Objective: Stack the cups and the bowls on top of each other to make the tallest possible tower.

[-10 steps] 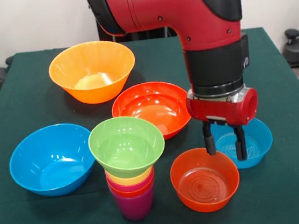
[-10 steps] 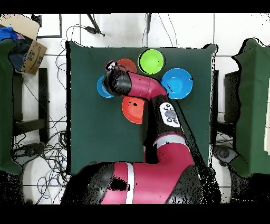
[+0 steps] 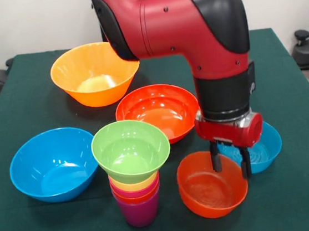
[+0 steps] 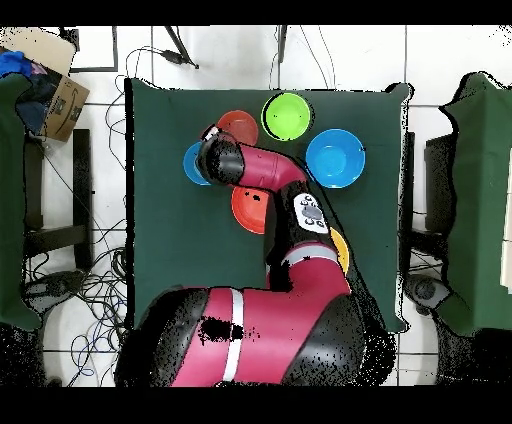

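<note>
On green cloth (image 3: pixel 26 113), the gripper (image 3: pixel 230 161) straddles the orange bowl's (image 3: pixel 208 196) rim with narrow fingers, probably to lift it onto the tower (image 3: pixel 134 176).

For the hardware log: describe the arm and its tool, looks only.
The arm is glossy red with black joint caps and small dark screw dots. A black cylindrical wrist leads through a silver ring to a red housing. The tool has two slim black fingers. No loose cables show on the arm.
</note>
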Action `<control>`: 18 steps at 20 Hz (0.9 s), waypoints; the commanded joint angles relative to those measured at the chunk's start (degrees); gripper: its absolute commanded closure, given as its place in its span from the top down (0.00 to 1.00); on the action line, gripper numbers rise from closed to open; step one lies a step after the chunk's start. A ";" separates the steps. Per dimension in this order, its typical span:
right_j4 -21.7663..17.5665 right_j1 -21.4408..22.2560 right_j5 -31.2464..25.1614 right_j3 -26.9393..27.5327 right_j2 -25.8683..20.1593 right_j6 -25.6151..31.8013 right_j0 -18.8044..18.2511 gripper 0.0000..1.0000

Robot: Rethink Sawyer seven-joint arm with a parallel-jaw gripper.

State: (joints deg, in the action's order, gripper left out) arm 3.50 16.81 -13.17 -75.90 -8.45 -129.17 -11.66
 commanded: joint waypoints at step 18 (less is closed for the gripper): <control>0.12 -3.32 0.82 5.46 -3.62 -4.06 0.23 1.00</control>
State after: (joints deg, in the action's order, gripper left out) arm 3.48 12.34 -11.66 -68.67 -8.05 -129.17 -10.73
